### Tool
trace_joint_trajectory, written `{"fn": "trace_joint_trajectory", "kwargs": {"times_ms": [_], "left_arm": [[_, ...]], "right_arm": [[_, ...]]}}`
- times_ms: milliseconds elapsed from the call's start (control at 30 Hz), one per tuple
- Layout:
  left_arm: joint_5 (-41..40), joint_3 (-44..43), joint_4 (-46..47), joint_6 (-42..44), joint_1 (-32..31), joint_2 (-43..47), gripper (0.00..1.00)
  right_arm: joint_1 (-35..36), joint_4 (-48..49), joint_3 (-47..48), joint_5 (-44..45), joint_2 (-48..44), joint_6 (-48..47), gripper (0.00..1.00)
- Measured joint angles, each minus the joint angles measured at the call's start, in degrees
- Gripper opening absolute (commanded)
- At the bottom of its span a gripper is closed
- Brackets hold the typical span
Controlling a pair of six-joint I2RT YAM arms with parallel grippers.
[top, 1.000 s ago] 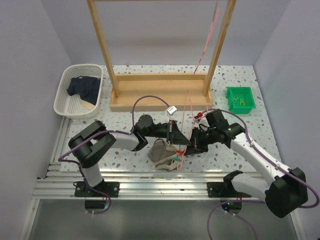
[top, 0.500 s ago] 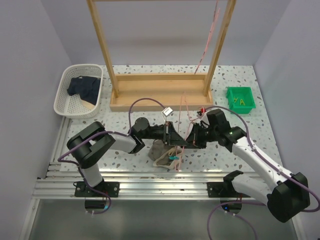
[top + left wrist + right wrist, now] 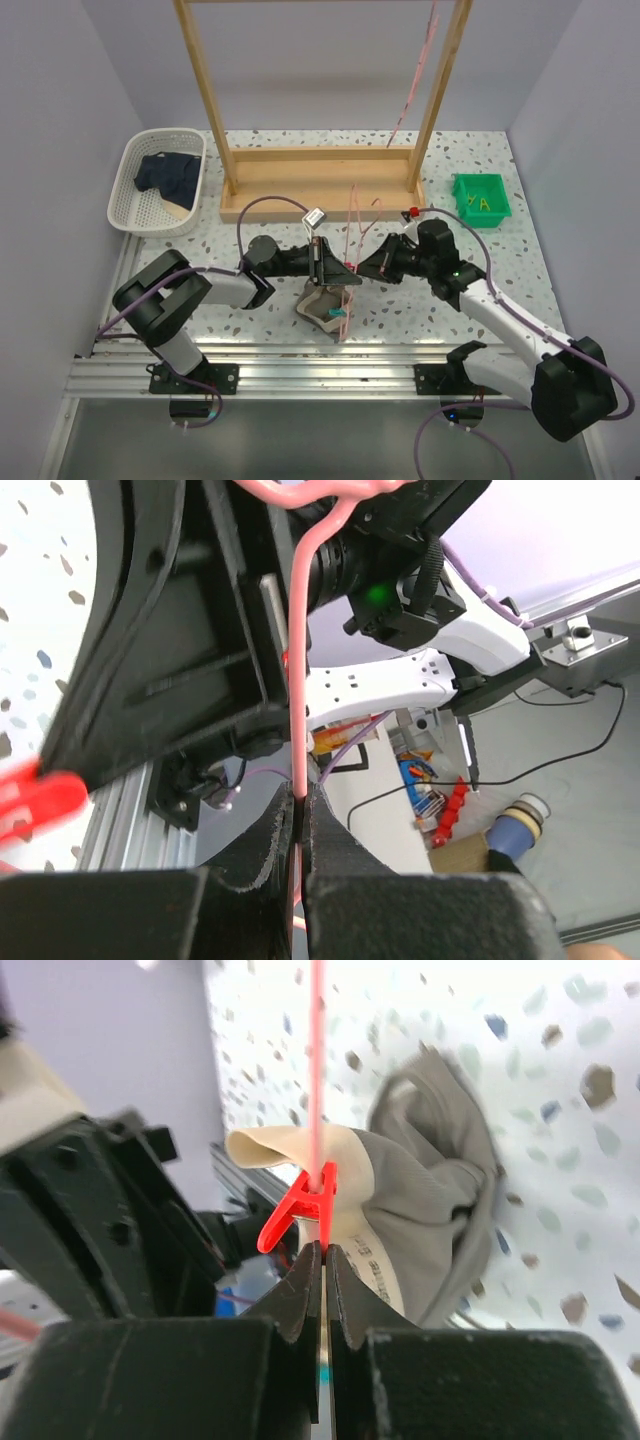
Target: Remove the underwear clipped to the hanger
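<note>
L gripper (image 3: 300, 815): jaws together, pinching the pink hanger (image 3: 298, 660) wire, which runs up from betw. the tips. R gripper (image 3: 322, 1255): also closed, at the handle end of a red clip (image 3: 300, 1208). That clip bites the beige waistband (image 3: 285, 1148) of the grey underwear (image 3: 435, 1190), so this pair is on the hanger at one point at least. From above, the 2 grippers face each other w/ the hanger upright betw. them. The grey pair bunches below, low over the table (image 3: 480, 270); can't tell if it touches. A green clip (image 3: 338, 314) sits at its lower edge. Navy underwear (image 3: 165, 173) lies in the white basket (image 3: 130, 200), far L, so that one looks done.

Step in hand, I'd say: steadying the hanger to free the grey pair. Next prob. needs one gripper to let go, open, and squeeze or pull the red clip while the other keeps the wire firm.
</note>
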State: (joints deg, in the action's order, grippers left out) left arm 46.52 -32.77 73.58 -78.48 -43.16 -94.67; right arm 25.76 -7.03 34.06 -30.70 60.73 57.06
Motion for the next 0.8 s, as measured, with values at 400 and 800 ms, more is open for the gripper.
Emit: {"fn": "trace_joint_trajectory", "kwargs": {"times_ms": [400, 800], "left_arm": [[0.35, 9.22, 1.95, -4.94, 4.31, 3.63, 0.0], [0.87, 12.61, 2.36, -5.05, 6.62, -0.2, 0.0]], "right_arm": [[-8.33, 17.27, -6.12, -1.88, 4.2, 8.61, 0.0], [-9.42, 1.44, -4.33, -1.4, 5.01, -1.36, 0.09]]}}
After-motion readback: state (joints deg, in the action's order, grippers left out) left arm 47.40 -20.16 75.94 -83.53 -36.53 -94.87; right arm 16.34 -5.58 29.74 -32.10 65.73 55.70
